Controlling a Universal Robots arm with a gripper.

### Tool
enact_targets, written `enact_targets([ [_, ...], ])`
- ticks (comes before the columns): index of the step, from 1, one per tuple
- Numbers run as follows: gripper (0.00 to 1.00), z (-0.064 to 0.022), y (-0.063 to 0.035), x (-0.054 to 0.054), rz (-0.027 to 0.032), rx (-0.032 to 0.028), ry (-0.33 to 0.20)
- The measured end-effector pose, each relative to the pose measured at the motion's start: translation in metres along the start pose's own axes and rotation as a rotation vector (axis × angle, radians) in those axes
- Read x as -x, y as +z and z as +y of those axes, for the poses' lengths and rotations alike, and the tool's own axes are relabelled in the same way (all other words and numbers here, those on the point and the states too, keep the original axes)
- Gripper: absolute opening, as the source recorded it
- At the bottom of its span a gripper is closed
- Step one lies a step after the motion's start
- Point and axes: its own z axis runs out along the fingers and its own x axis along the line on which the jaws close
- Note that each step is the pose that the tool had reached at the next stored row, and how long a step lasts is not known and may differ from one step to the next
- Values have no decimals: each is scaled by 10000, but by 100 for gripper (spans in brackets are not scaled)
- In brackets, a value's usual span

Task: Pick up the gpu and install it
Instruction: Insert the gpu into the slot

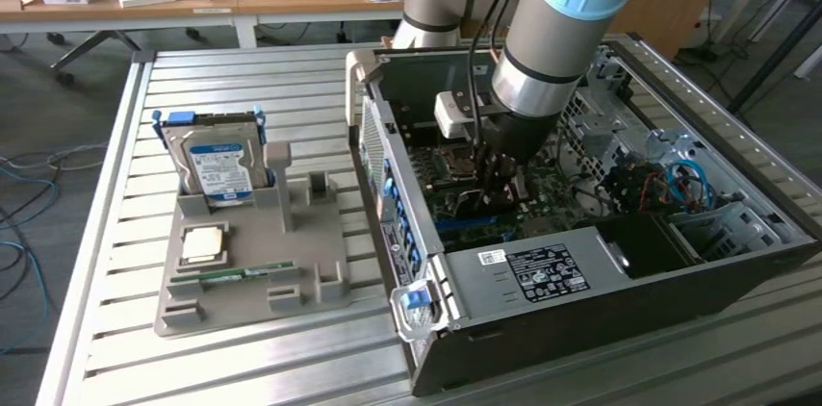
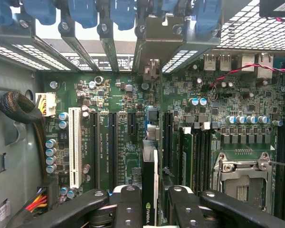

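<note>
Standing on slatted table (image 1: pixel 257 348): computer case (image 1: pixel 617 310).

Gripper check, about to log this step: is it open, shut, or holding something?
Gripper: shut on the thin flat black GPU card, held edge-on above the green motherboard.

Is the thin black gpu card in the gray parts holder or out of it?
Out: the thin black gpu card stands edge-on between the hand's fingers above the green motherboard.

Arm is lowered into open computer case (image 1: pixel 603 233); gripper (image 1: pixel 495 196) is seen just above motherboard (image 1: pixel 540 190). On slatted surface (image 1: pixel 231 69), grey holder (image 1: pixel 257 262) is set, hard drive (image 1: pixel 218 167) upright in it, at the exterior view's left.
</note>
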Motion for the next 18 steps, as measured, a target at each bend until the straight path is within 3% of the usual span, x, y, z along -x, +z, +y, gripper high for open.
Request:
enact_targets([
  [2, 26, 0, 0, 0, 0, 1, 0],
  [6, 26, 0, 1, 0, 58, -1, 1],
  [18, 26, 0, 0, 0, 60, -1, 1],
])
